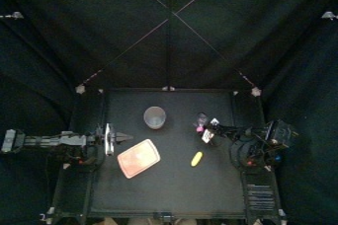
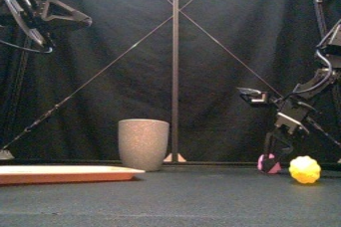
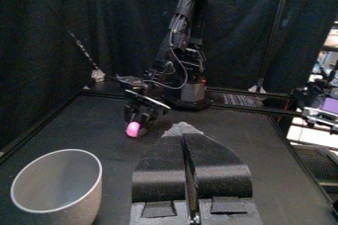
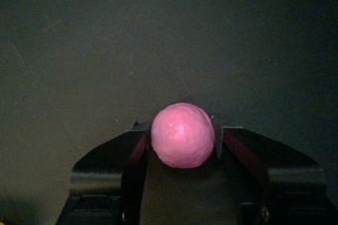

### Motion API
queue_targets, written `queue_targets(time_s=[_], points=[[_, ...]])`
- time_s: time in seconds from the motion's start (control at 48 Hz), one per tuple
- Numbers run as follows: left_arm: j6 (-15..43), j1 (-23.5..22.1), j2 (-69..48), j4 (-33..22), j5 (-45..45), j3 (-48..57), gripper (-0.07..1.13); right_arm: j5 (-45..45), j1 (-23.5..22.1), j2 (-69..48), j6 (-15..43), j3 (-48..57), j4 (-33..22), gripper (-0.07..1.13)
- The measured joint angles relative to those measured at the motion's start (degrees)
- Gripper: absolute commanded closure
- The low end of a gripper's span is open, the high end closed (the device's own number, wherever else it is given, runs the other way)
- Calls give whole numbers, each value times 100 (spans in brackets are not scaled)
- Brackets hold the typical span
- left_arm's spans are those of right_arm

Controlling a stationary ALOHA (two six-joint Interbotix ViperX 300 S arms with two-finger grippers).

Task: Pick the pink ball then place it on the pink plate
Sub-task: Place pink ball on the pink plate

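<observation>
Likely light and slick, the ball (image 4: pixel 183 130) sits pinched across its middle by the right gripper (image 4: pixel 181 142); the left gripper (image 3: pixel 188 142) rests closed, empty

Pink ball (image 4: pixel 183 137) — small, smooth, gripped in right gripper (image 4: pixel 183 145), right of grey cup (image 1: pixel 156 117). Pink plate (image 1: pixel 138 157) — flat, just before cup.

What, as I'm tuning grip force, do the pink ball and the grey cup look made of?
Pink ball: a smooth, even skin with a soft sheen and no seams in view, so probably plastic or rubber. How hard it is cannot be told.
Grey cup: a matte, faintly speckled wall with a thin rim, which looks like stoneware, though speckled plastic is possible.
</observation>
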Motion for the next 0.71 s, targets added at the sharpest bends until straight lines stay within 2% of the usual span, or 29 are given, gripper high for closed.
queue_targets(time_s=[0.104, 0.208, 0.229, 0.312, 0.438, 0.562, 0.708], points=[[0, -9, 0, 9, 0, 18, 101, 9, 79, 9, 9, -114, 18, 34], [0, -9, 0, -18, -9, 26, 101, 9, 396, 0, 26, -325, 62, 34], [0, -9, 0, -26, -9, 26, 101, 9, 659, -9, 18, -483, 62, 35], [0, -9, -9, -35, -9, 35, 101, 9, 1230, 0, 0, -835, 70, 34], [0, 0, 0, -35, -9, 35, 101, 9, 1925, 237, 18, -1485, 79, 34], [0, 9, -9, -35, -18, 35, 101, -9, 2443, 738, 0, -2215, 88, 34], [0, 62, 0, -35, -70, 53, 101, -18, 2760, 1529, 0, -3199, 44, 34]])
